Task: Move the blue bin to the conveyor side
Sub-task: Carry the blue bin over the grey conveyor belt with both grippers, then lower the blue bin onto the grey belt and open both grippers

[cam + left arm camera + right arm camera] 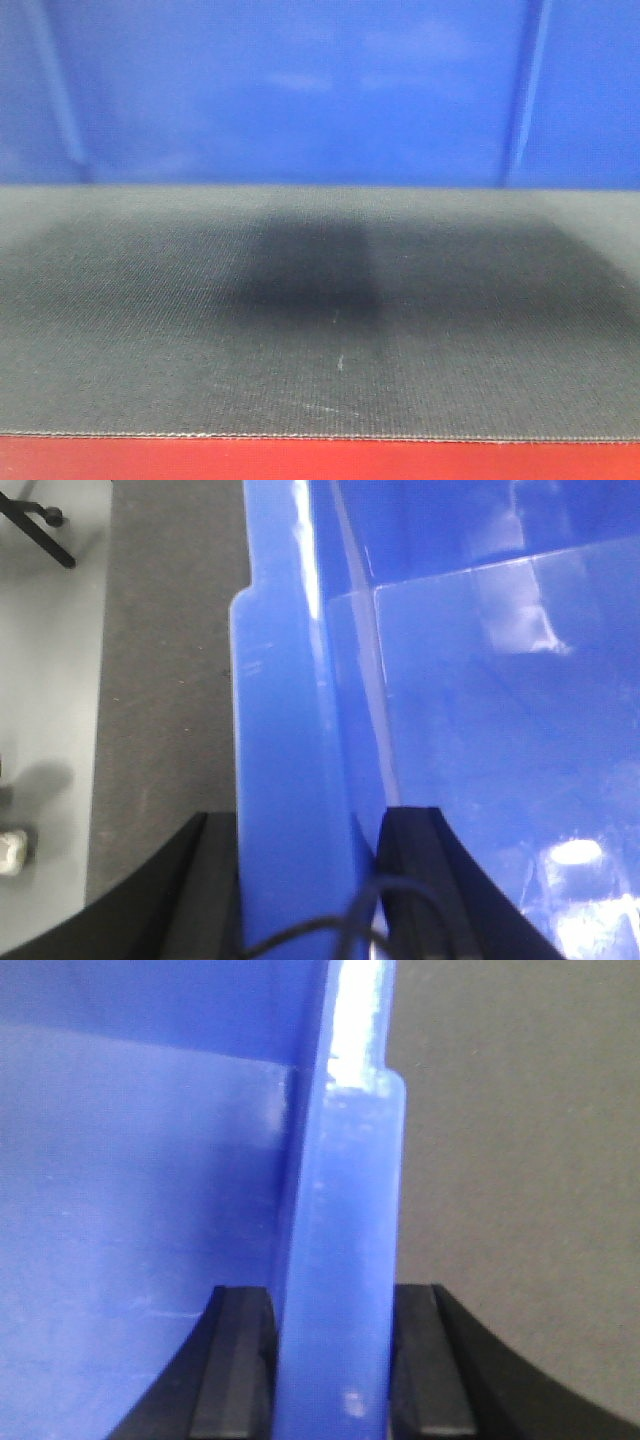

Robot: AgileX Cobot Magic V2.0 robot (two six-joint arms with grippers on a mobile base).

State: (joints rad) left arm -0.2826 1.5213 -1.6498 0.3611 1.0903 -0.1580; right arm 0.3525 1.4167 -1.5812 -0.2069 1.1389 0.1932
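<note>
The blue bin (pixel 300 90) fills the top of the front view, its ribbed side wall held up above the dark grey conveyor (pixel 320 320) belt. In the left wrist view my left gripper (pixel 305 880) is shut on the bin's thick left rim (pixel 285 730), one black finger outside, one inside. In the right wrist view my right gripper (pixel 335 1360) is shut on the bin's right rim (pixel 345 1220) the same way. The bin's glossy inside (pixel 500 700) looks empty where it shows.
A red frame edge (pixel 320 460) runs along the belt's near side. Left of the belt in the left wrist view lies a pale grey surface (pixel 50 680) with a black rod (pixel 40 535) and a silver bolt head (pixel 12 852).
</note>
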